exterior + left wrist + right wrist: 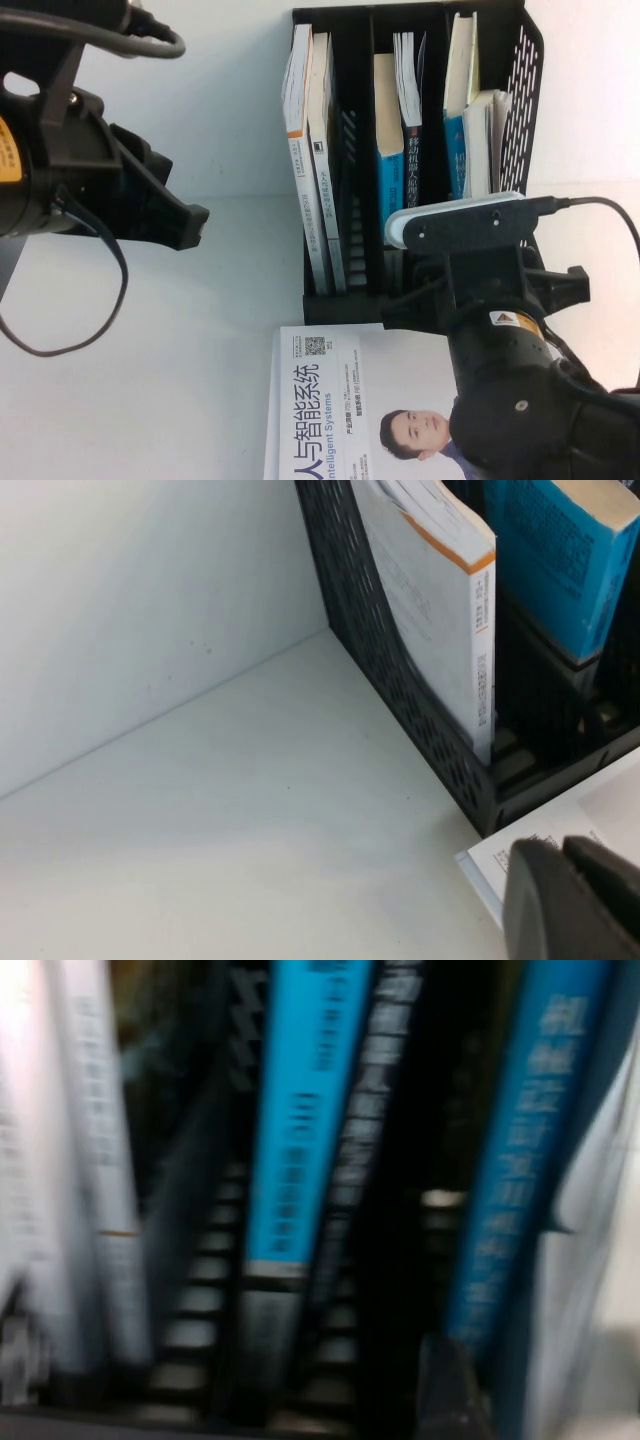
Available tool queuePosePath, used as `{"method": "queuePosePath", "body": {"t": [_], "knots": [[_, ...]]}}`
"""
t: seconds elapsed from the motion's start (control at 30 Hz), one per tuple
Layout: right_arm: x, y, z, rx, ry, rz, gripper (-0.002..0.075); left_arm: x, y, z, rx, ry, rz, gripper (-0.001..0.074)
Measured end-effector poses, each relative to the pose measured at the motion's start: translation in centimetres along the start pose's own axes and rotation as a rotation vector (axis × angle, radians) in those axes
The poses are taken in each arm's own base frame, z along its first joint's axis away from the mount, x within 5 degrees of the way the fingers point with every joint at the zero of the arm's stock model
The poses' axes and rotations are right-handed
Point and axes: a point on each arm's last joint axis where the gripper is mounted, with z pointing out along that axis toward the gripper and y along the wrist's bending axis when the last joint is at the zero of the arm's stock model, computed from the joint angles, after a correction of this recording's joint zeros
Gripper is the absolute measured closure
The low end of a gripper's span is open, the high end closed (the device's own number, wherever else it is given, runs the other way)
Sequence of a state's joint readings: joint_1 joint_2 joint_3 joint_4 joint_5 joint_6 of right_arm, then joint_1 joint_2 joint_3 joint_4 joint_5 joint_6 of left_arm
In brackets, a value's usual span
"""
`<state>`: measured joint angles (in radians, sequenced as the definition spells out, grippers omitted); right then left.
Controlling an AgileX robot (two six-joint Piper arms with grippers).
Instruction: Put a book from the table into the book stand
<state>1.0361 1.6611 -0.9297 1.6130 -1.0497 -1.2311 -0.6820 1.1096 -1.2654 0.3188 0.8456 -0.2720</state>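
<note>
1. Three slots of the black book stand (520,70) at upper centre of the high view all hold upright books. It sits on the white table (200,400).
2. The book (488,135), white, stands in the rightmost slot beside a blue-spined book (455,150). Its long axis runs toward the top of the frame, it leans slightly, and its page edges face the camera. Its cover is not visible.
3. Left slot holds two white-spined books (310,160), one with an orange band. Middle slot holds a blue spine and a dark spine.
4. The white-and-blue book with a man in a suit (360,410) lies flat at lower centre, just in front of the stand, title running up-frame.
5. The right gripper (432,285) is at the stand's front edge, centre-right, under its wrist camera. It is part open.
6. The left gripper (572,900) is closed and empty, hanging at mid-left of the high view, well clear of the stand.
7. A plain white wall stands behind the table.
</note>
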Motion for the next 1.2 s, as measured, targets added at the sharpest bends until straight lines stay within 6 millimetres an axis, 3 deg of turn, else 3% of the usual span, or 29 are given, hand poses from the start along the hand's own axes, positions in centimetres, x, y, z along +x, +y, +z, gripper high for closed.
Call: {"method": "queuePosePath", "body": {"t": [0.33,0.8,1.2], "knots": [[0.0,1.9,-2.7,-0.021,-0.120,-0.089,0.0340,0.0,0.0,0.0,0.003,0.001,0.004,0.0737],[-0.5,0.2,-0.8,0.059,-0.107,-0.057,0.0331,0.1,0.0,0.0,0.000,0.009,0.012,0.0737],[-1.5,-0.6,-1.5,0.052,-0.125,0.008,0.0170,0.3,0.0,0.0,0.004,0.029,0.005,0.0737]]}}
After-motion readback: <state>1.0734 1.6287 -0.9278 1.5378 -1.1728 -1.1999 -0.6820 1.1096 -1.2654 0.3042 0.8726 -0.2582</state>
